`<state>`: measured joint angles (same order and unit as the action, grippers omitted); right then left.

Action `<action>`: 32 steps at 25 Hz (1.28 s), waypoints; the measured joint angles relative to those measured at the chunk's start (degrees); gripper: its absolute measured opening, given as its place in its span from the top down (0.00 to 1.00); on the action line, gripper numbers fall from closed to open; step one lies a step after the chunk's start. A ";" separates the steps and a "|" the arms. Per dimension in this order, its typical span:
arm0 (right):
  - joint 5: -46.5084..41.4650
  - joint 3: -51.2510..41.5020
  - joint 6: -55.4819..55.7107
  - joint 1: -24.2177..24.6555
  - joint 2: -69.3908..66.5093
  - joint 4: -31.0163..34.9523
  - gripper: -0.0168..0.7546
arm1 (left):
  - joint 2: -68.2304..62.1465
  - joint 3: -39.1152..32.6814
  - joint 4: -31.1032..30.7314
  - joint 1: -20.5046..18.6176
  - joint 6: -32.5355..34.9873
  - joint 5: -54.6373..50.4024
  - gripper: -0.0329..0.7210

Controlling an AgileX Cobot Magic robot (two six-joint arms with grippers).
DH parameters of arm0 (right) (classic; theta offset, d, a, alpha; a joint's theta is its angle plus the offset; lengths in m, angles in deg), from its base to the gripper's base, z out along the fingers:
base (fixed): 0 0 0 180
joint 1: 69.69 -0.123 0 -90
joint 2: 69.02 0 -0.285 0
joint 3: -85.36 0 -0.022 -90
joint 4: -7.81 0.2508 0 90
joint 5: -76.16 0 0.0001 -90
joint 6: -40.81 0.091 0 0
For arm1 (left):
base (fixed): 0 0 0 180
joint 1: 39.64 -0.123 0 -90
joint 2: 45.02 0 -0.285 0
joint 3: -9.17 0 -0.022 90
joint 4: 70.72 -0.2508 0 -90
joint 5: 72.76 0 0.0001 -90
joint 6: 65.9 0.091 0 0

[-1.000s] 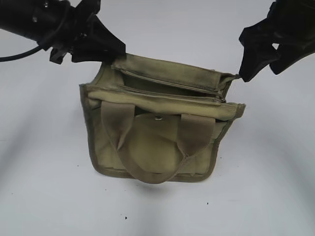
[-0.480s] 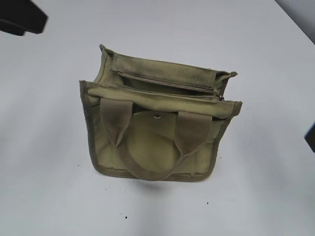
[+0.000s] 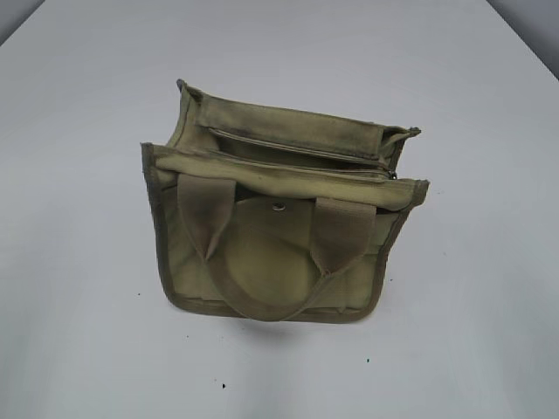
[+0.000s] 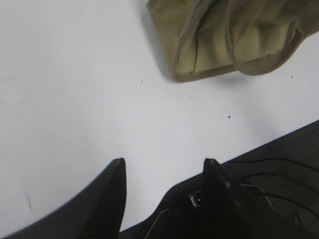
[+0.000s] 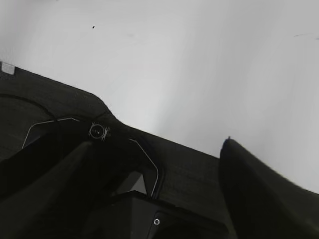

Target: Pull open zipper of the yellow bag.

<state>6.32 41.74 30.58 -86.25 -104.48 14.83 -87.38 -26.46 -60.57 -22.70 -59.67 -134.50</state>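
Fingers (image 4: 118, 174) apart, empty; yellow bag (image 3: 279, 218) unzipped.

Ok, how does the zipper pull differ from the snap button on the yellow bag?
The zipper pull is a small tab at the right end of the top opening; the snap button is round, on the front panel between the handle's ends. The pull sits at the yellow bag's edge; the snap lies mid-face. Both are silver-grey metal.

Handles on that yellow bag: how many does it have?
1 in view. The webbing handle hangs down the front of the yellow bag: one loop starts at the left and ends at the right. None other shows; the back is hidden.
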 joint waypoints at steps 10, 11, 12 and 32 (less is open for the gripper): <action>-0.13 -3.39 0.00 0.00 11.51 -0.06 0.22 | 21.23 -11.53 -3.81 0.00 -0.23 0.62 0.45; 0.02 -3.39 0.00 0.00 11.51 -0.06 0.22 | 22.08 -11.53 -4.52 0.00 -0.23 0.67 0.45; 0.48 -3.46 0.00 0.00 11.51 -0.06 0.22 | 22.56 -11.56 -5.51 0.00 -0.23 0.67 0.45; 6.97 -5.75 -1.13 0.00 11.76 -0.12 0.22 | 22.92 -11.64 -8.56 0.00 -0.23 0.83 0.45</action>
<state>13.29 35.99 29.44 -86.25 -92.72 14.70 -64.46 -38.09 -69.14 -22.70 -59.90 -133.66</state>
